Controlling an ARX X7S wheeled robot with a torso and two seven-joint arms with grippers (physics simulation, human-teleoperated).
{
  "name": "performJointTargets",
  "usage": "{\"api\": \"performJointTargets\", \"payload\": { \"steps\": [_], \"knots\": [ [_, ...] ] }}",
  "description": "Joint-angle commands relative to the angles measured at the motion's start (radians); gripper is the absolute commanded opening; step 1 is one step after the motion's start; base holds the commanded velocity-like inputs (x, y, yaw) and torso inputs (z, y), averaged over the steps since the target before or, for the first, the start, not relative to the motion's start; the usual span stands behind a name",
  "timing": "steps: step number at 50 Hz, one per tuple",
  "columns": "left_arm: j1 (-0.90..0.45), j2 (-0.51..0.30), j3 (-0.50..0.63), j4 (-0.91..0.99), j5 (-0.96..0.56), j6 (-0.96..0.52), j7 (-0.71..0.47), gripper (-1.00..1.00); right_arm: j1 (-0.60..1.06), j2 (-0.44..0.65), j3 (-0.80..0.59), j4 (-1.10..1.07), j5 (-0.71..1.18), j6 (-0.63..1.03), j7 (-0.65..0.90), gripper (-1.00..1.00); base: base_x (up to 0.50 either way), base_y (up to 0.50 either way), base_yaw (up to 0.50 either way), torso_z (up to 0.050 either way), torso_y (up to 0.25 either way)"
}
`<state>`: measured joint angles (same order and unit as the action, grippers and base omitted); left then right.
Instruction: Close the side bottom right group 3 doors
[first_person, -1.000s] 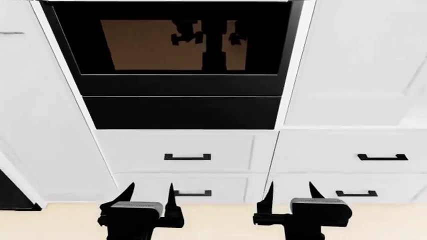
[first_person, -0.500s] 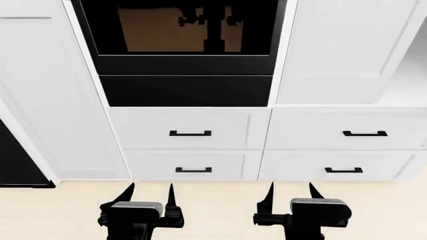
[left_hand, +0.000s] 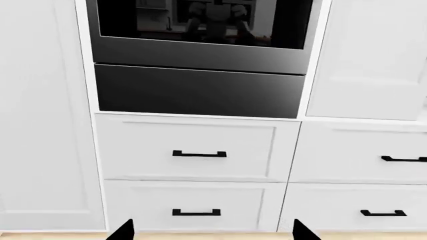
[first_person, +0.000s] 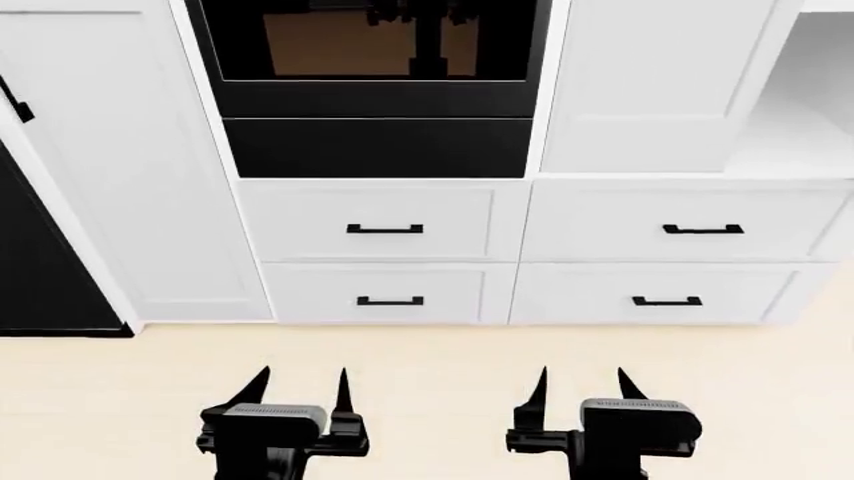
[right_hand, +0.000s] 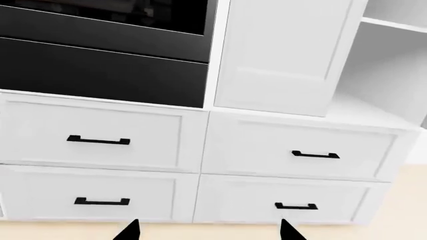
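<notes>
A tall white shaker door panel (first_person: 127, 160) stands left of the black oven (first_person: 374, 60), with a short black handle (first_person: 16, 100) near its left edge. It looks flush with the cabinet front; I cannot tell if it is ajar. Another white door panel (first_person: 654, 70) (right_hand: 287, 55) stands right of the oven, beside an open white compartment (first_person: 814, 110) (right_hand: 393, 70). My left gripper (first_person: 299, 385) (left_hand: 212, 235) and right gripper (first_person: 583, 385) (right_hand: 209, 234) hang open over the floor, well short of the cabinets, holding nothing.
Below the oven and the right panel are white drawer fronts (first_person: 380, 222) (first_person: 681, 222) with black handles, in two rows. A black surface (first_person: 40, 260) borders the left panel. Beige floor (first_person: 427, 350) lies between me and the cabinets.
The cabinets have shrunk and slid up in the head view, and more floor shows in front of them. The left panel's handle and the right open compartment came into view. Both grippers look unchanged.
</notes>
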<state>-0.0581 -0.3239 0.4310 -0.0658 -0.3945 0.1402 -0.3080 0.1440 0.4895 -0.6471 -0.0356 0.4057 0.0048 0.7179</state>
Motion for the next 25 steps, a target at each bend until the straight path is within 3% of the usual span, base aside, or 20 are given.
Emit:
{"api": "performJointTargets", "payload": {
  "steps": [1,8,25],
  "knots": [
    [-0.003,-0.003,0.003,0.003,0.0,0.001,-0.003,1.0,-0.003,0.0,0.006,0.002,0.003,-0.025,-0.005,1.0,0.0,0.0,0.0,0.0,0.0],
    [-0.004,-0.003,0.003,-0.003,-0.002,0.003,-0.002,1.0,-0.027,0.005,0.031,-0.012,0.036,-0.098,-0.03,1.0,0.0,-0.06,0.0,0.0,0.0],
    [-0.003,-0.006,0.007,0.002,-0.001,0.003,-0.008,1.0,-0.025,-0.004,0.036,0.014,0.05,-0.102,-0.035,1.0,0.0,-0.5,0.0,0.0,0.0]
  ]
}}
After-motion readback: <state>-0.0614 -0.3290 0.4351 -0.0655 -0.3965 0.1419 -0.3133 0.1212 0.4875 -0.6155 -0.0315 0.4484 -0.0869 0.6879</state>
